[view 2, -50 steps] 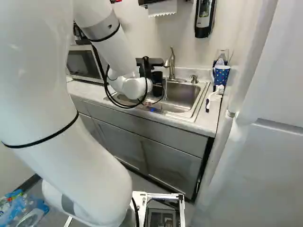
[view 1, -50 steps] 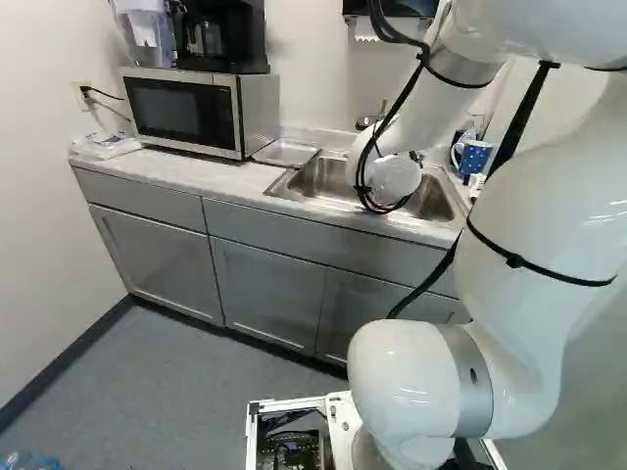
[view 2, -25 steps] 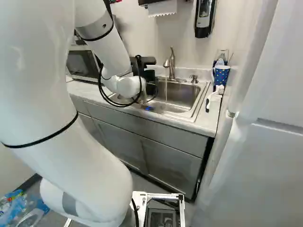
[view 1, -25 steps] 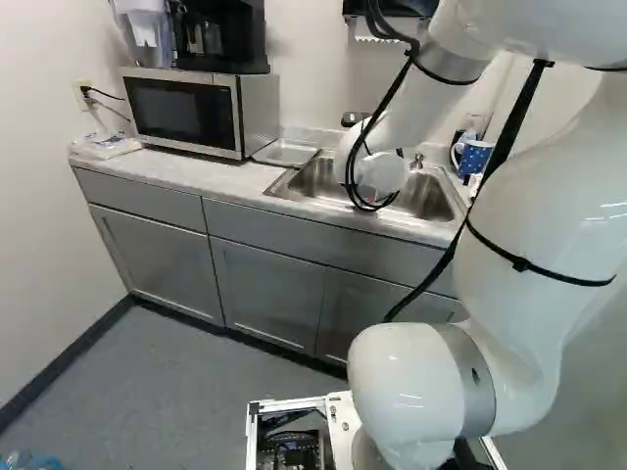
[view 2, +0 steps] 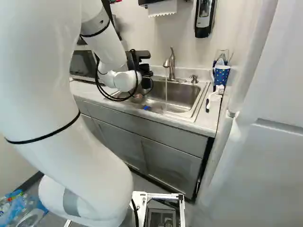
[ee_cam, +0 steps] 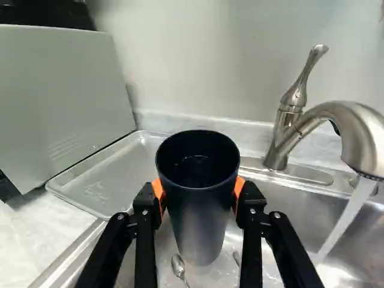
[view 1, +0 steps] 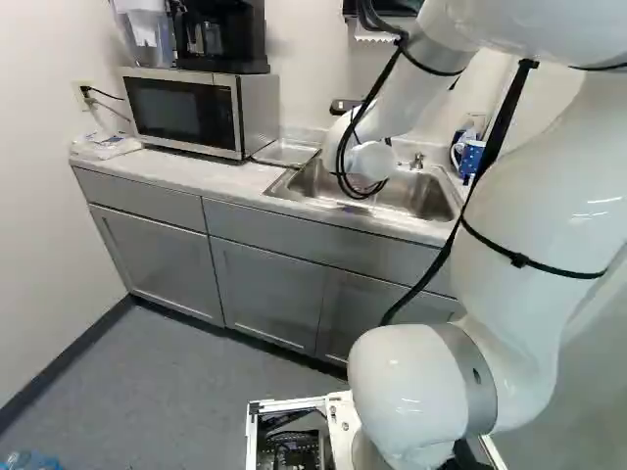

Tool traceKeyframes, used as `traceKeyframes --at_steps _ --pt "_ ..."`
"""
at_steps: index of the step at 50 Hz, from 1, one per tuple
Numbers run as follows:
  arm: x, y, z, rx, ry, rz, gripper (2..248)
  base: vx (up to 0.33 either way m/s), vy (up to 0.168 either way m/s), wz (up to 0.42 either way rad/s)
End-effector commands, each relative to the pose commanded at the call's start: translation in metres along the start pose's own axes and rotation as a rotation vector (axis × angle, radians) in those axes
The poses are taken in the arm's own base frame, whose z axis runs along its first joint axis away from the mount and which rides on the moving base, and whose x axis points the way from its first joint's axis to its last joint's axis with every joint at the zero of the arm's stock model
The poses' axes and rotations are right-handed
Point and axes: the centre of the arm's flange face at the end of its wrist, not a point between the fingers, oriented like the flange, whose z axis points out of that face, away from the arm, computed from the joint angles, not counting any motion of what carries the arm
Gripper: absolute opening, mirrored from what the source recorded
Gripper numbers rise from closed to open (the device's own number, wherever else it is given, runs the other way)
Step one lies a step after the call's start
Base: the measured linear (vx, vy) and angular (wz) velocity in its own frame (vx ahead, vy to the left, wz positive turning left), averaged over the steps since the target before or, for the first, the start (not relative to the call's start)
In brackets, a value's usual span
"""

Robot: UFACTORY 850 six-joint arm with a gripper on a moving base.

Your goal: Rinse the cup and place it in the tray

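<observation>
In the right base view my gripper is over the left part of the sink, left of the running faucet. Both orange pads of my gripper press the dark cup from two sides in the wrist view. The cup is roughly upright, its open mouth showing a glint inside. It hangs over the sink, clear of the water stream. Beside the cup, between sink and microwave, the metal tray lies on the counter; its visible part holds nothing.
A spoon lies in the sink below the cup. The microwave borders the tray. A blue dotted mug and a white brush are at the counter's right end. A soap dispenser hangs above.
My arm has carried the cup left, away from the faucet and its stream and closer to the tray. The base has stayed in place, and the water keeps running.
</observation>
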Motion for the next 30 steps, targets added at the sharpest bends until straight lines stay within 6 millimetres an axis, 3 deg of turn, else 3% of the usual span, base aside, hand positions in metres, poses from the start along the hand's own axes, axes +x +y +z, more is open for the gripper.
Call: traceKeyframes --at_steps 30 --pt "0.027 -0.010 -0.008 0.020 0.024 -0.002 125 0.000 0.000 0.000"
